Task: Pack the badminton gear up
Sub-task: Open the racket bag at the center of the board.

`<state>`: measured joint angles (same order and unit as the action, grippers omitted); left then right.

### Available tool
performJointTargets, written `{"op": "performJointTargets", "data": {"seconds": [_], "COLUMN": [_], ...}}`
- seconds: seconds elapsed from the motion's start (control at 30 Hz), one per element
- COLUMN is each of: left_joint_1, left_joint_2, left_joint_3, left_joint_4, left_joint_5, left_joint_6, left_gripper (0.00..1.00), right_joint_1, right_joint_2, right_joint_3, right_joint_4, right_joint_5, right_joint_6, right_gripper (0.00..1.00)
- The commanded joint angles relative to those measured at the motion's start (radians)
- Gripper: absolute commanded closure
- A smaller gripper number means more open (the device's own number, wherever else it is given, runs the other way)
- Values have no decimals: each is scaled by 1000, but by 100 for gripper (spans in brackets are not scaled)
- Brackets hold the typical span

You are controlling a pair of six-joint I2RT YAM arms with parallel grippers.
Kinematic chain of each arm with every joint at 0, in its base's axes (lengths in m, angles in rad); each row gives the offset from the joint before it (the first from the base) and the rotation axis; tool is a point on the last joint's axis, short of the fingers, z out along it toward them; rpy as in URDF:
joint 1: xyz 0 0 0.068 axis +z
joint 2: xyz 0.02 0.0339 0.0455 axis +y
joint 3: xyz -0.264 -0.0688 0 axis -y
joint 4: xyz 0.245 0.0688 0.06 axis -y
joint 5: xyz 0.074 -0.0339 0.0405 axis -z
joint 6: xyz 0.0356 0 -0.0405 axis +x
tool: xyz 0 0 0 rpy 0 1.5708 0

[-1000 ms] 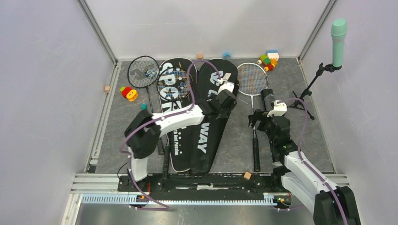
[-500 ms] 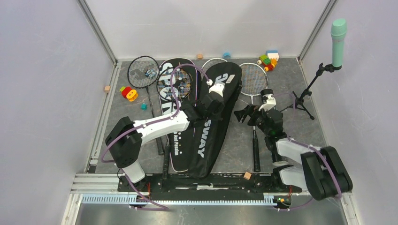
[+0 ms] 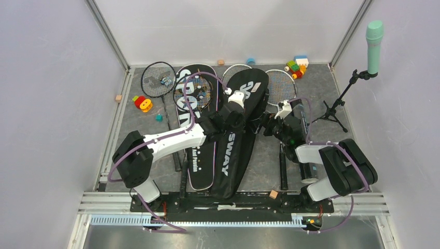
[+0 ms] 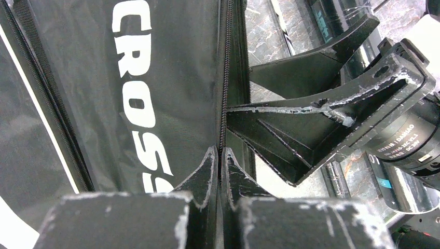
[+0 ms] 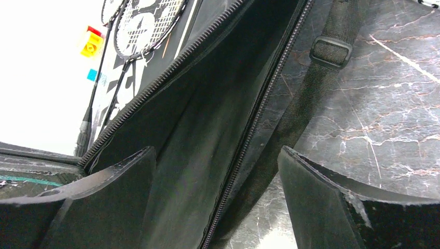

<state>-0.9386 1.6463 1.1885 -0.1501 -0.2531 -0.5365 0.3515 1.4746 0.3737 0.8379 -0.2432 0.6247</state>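
Since a second ago the right arm has folded in toward the middle, and the right gripper (image 3: pixel 271 126) now faces the open side of the CROSSWAY bag (image 3: pixel 232 155), jaws spread wide and holding nothing. The bag's head end has also swung to the right. The left gripper (image 4: pixel 219 155) is pinched tight on the bag's zipper edge and holds the flap up. Packing has, I judge, barely begun: the part of the interior that shows looks empty, and the rackets — one at far left (image 3: pixel 158 78), one on the SPORT bag (image 3: pixel 202 174), one at right (image 3: pixel 280 85) — lie outside.
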Motion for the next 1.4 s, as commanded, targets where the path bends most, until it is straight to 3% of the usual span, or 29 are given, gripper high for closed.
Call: {"op": "performJointTargets", "data": {"seconds": [0.0, 0.17, 0.27, 0.33, 0.43, 0.53, 0.7, 0.8, 1.0, 1.13, 1.17, 1.23, 1.27, 1.37], "left_joint_1": [7, 10, 11, 11, 17, 50, 218, 303, 333, 333, 331, 326, 317, 276], "left_joint_2": [-69, -100, -131, -154, -202, -267, -396, -439, -430, -378, -358, -317, -293, -239], "left_joint_3": [-13, -32, -57, -76, -116, -170, -329, -395, -422, -444, -452, -452, -443, -404], "left_joint_4": [71, 89, 104, 110, 113, 93, 64, 51, 31, 173, 236, 333, 376, 426], "left_joint_5": [9, 40, 51, 55, 22, -70, -138, -126, -165, 64, 159, 333, 406, 507], "left_joint_6": [-56, -69, -80, -86, -88, -94, -151, -170, -136, -85, -78, -76, -68, -44], "left_gripper": [98, 98, 98, 98, 98, 98, 98, 98, 98, 97, 91, 67, 63, 37], "right_joint_1": [12, 30, 36, 37, 37, 29, -28, -47, -46, -25, -5, 41, 59, 97], "right_joint_2": [11, 110, 189, 234, 240, 163, 17, -25, -126, -166, -175, -181, -181, -175], "right_joint_3": [5, 38, 70, 96, 111, 130, 275, 361, 399, 390, 392, 408, 423, 472], "right_joint_4": [78, 142, 272, 353, 417, 243, -445, -734, -895, -883, -878, -876, -881, -902], "right_joint_5": [32, 68, 40, 22, 7, 10, 25, 106, 228, 237, 272, 335, 363, 423], "right_joint_6": [5, 19, 68, 106, 127, 42, -268, -435, -493, -501, -509, -529, -535, -516], "right_gripper": [11, 14, 23, 35, 72, 100, 100, 100, 100, 100, 100, 100, 100, 100]}}
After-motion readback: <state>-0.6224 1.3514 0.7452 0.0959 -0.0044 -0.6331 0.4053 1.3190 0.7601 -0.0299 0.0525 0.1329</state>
